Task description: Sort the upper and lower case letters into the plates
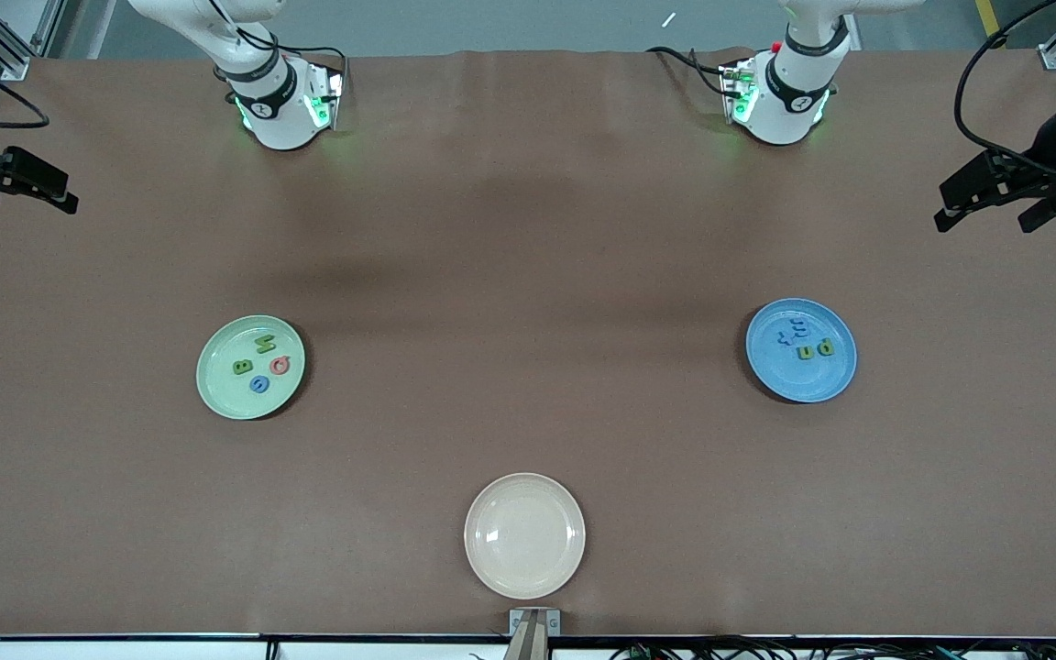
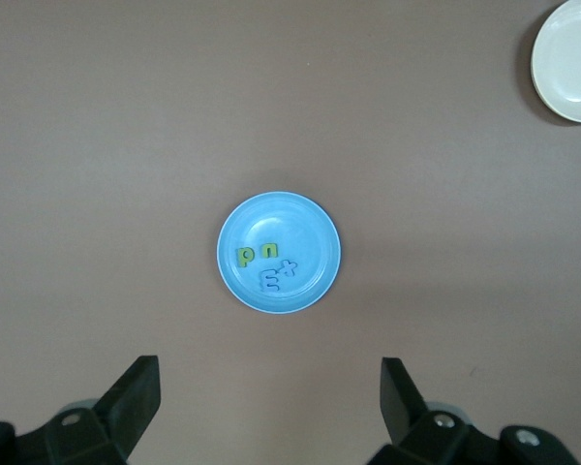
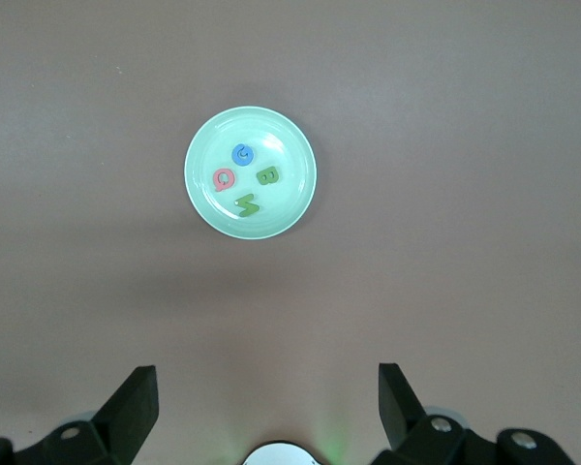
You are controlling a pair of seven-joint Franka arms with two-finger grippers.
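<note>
- Plates, front view: the mint green plate (image 1: 250, 367) lies toward the right arm's end of the table with a green M (image 1: 264, 345), a pink Q (image 1: 280, 365), a green B (image 1: 242, 367) and a blue G (image 1: 259, 384) in it; the blue plate (image 1: 801, 350) lies toward the left arm's end with two green letters (image 1: 815, 350) and two blue letters (image 1: 793, 331) in it; a cream-white plate (image 1: 524, 535) lies between them, nearer to the camera
- Same view: the right gripper (image 1: 28, 188) hangs at the table's edge, well apart from the mint green plate, and waits; the left gripper (image 1: 986, 203) hangs at the other edge, well apart from the blue plate, fingers spread
- Left wrist view: the left gripper (image 2: 269, 407) stands wide with nothing between its fingers, high over bare table; the blue plate (image 2: 315, 232) lies well apart from it, the cream-white plate (image 2: 567, 60) off in a corner
- Right wrist view: the right gripper (image 3: 267, 412) stands wide and holds nothing; the mint green plate (image 3: 289, 140) lies well apart from it
</note>
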